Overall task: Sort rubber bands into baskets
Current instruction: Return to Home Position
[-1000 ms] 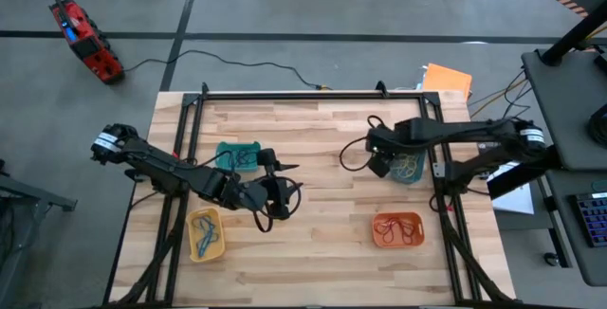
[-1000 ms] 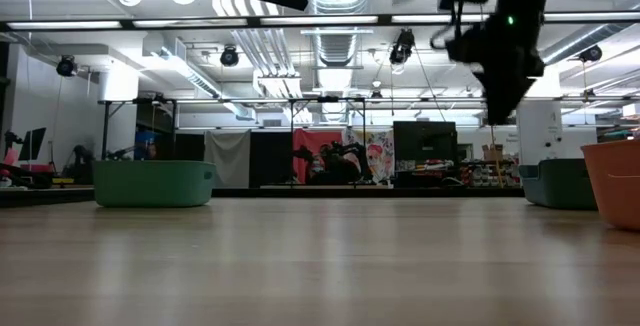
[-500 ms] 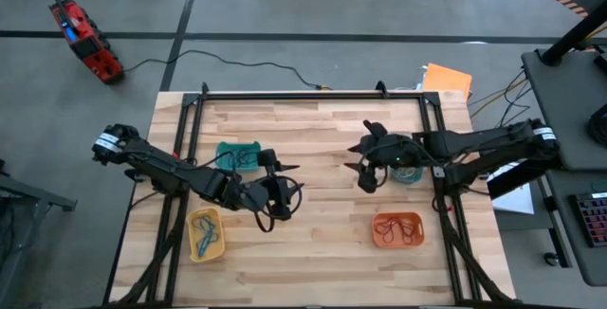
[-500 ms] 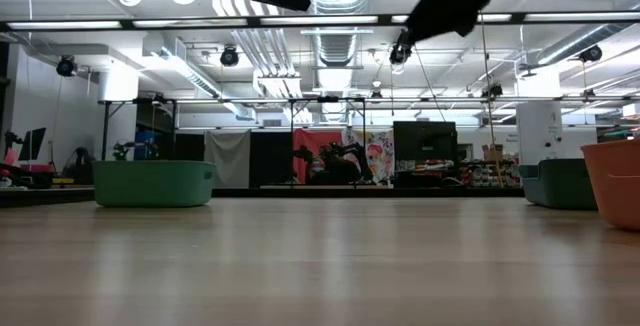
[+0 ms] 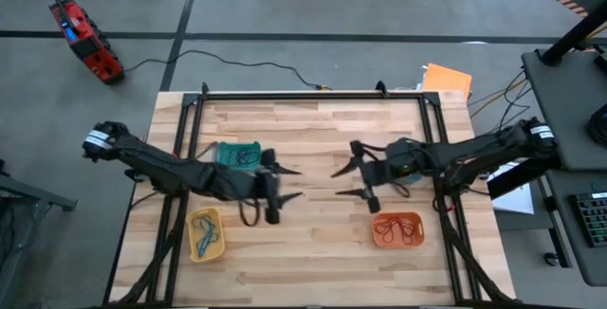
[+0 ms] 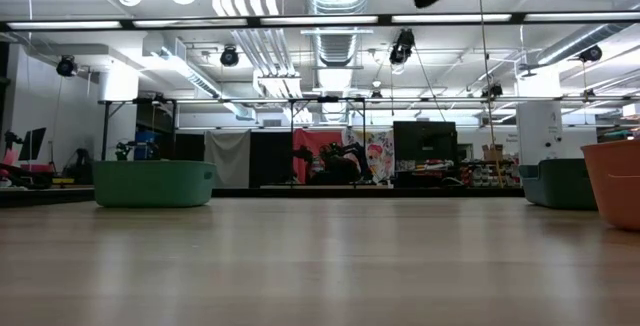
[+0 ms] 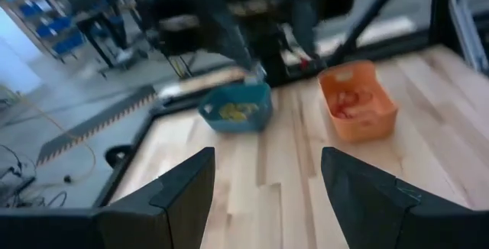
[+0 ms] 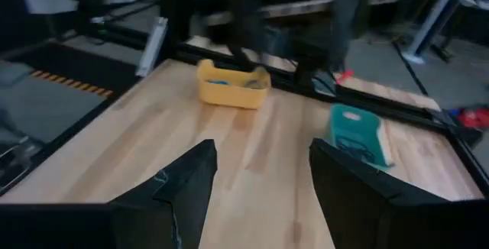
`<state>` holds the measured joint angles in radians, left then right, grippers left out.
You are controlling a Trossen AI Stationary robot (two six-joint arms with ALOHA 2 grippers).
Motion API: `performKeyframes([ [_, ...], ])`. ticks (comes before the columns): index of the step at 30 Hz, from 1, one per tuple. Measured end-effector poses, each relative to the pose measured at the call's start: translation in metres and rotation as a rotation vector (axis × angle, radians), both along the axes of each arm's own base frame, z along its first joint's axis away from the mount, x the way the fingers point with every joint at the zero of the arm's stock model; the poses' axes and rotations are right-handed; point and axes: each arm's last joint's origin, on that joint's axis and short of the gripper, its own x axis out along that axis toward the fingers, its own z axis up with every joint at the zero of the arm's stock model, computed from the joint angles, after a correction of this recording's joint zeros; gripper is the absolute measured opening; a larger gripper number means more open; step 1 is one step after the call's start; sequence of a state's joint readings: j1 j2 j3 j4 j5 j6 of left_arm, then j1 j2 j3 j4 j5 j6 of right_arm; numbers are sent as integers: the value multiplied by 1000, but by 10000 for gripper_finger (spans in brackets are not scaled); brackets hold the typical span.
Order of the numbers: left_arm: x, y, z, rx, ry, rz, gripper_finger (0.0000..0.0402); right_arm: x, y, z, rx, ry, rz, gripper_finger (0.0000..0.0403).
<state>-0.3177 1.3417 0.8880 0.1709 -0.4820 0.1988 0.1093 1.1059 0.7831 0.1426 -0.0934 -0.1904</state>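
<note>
Rubber bands lie inside the baskets, and you have none loose on the table that I can see. Take the orange basket as your mark: the blue basket sits near it, farther from the low camera; the yellow basket is well apart to its left, the teal basket beyond that. The left gripper and right gripper hover between, each partly open and empty. Expect light, floppy, slightly grippy loops; pinch one strand where it rises clear. No writing is legible
</note>
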Motion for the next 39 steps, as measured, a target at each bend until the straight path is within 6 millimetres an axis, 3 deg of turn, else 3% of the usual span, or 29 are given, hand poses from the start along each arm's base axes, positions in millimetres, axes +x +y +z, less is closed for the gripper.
performKeyframes([
  [4,-45,15,-1,-42,-132,0,223,-24,-8,-6,24,-29,-2,206],
  [10,-117,39,-19,-115,-341,-14,223,-68,-18,-11,63,-144,-27,206],
  [15,-151,49,-50,-147,-477,-55,223,-95,-19,-31,110,-231,-31,206],
  [23,-178,61,-83,-166,-573,-26,223,-121,-21,-64,155,-312,-33,206],
  [39,-196,75,-82,-153,-605,81,223,-164,-23,-87,192,-518,-20,206],
])
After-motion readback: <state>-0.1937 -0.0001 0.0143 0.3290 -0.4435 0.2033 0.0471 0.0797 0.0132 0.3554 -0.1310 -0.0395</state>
